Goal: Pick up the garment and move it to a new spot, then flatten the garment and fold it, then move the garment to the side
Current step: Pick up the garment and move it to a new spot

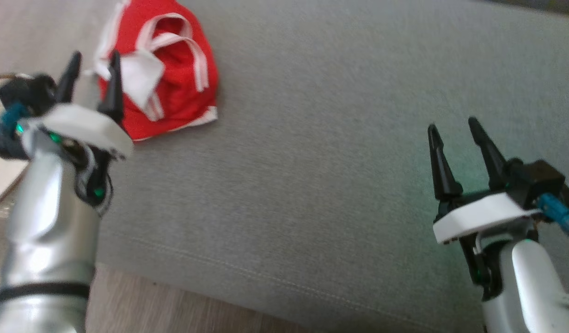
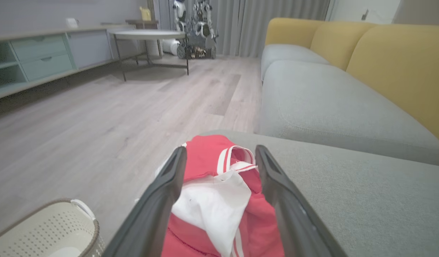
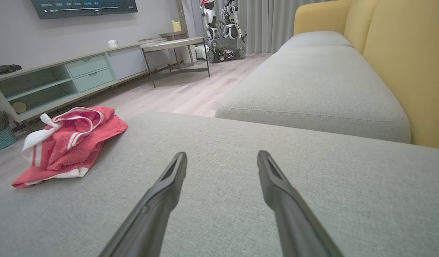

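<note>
Left gripper [image 1: 94,56] hovers at the near side of the garment [image 1: 178,88], fingers spread wide and empty (a white flap shows between them in the wrist view). Garment is red with white trim, crumpled in a heap near the left edge of the grey seat cushion [image 1: 312,175]. Right gripper [image 1: 452,124] likewise released, holding nothing, well apart over bare cushion. Perforated basket [image 2: 44,228] on floor.
</note>
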